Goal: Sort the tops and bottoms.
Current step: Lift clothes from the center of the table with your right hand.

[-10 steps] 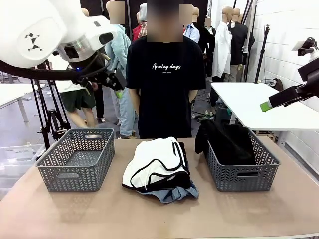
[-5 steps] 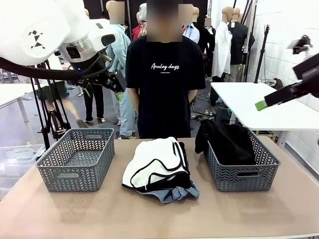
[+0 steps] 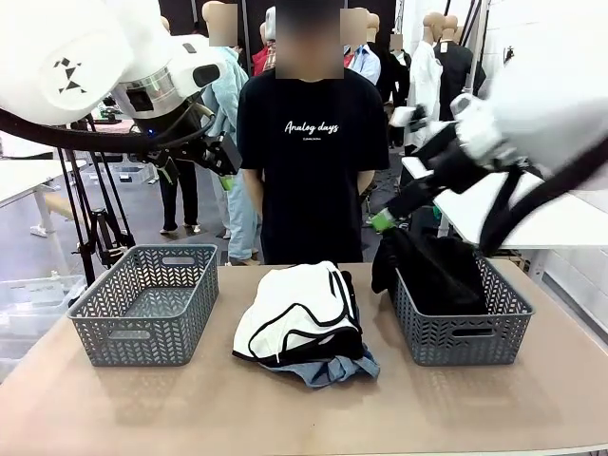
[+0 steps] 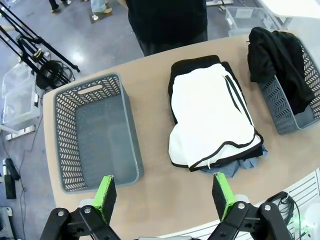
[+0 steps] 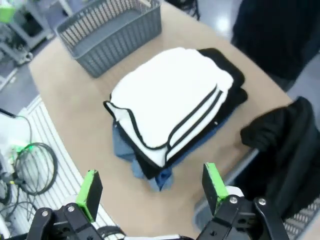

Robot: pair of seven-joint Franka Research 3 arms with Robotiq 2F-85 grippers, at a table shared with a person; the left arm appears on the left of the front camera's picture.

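Loosely, black garment (image 3: 429,271) fills right basket (image 3: 465,338) (spilling over rim).

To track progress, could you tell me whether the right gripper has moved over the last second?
Yes: the right gripper swung left, from above the right end of the full grey basket to its left end.

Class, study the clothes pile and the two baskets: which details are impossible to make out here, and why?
Faded blue denim garment: front view, buried under the white black-piped garment; top or bottom unclear.
Black garment in the pile: left wrist view, only an edge shows.
Crumpled black garment in the right grey plastic basket: front view, shape unreadable; hides the basket floor.
Right wrist view: motion blur; fabric detail lost.
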